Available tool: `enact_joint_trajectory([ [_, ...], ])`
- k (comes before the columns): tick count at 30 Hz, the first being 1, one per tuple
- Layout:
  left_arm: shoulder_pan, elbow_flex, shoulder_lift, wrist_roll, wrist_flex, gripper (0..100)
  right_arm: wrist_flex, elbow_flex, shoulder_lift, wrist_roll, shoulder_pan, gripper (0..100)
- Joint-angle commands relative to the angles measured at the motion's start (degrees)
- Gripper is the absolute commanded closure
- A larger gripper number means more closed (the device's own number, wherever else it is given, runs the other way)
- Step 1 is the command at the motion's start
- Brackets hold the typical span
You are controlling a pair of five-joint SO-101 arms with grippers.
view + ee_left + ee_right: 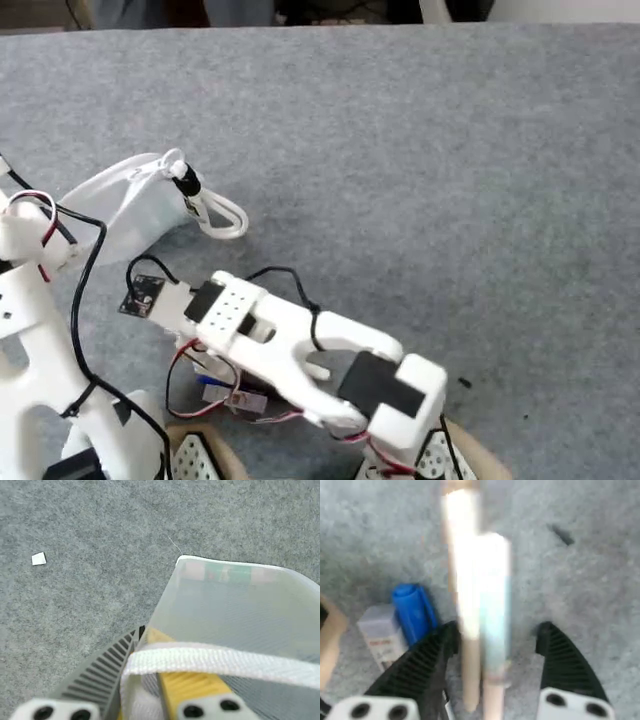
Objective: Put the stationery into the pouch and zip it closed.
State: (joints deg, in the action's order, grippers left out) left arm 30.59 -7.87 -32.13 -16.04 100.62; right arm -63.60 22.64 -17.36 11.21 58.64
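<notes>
a: high view?
b: the pouch (125, 205) is lying at the left of the grey table (450, 150), its loop (222, 212) pointing toward the middle.
a: left wrist view?
b: the left gripper (145, 635) is clamping the pouch's white edge band (225, 661).
a: right wrist view?
b: the right gripper (497, 630) is gaping; two blurred pens (475, 595) are lying between its fingers, long axes running along them. a blue cap (412, 610) and white block (379, 635) are sitting beside, print unreadable.
</notes>
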Motion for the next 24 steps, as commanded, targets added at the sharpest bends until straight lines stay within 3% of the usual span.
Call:
enact_joint_trajectory([
  [1, 0.75, 0.66, 0.35, -0.53, 0.18, 97, 2.37, -1.71, -4.88, 0.44, -2.02, 81.9],
  [6, 0.75, 0.66, 0.35, -0.53, 0.18, 97, 2.20, -5.49, -7.34, 0.44, -5.54, 98.3],
  [18, 0.75, 0.66, 0.62, -0.53, 0.18, 97, -8.35, -8.66, -7.34, 2.46, -8.44, 98.5],
  [24, 0.75, 0.66, 0.62, -0.53, 0.18, 97, -9.49, -8.48, -5.32, 4.13, -14.42, 98.5],
])
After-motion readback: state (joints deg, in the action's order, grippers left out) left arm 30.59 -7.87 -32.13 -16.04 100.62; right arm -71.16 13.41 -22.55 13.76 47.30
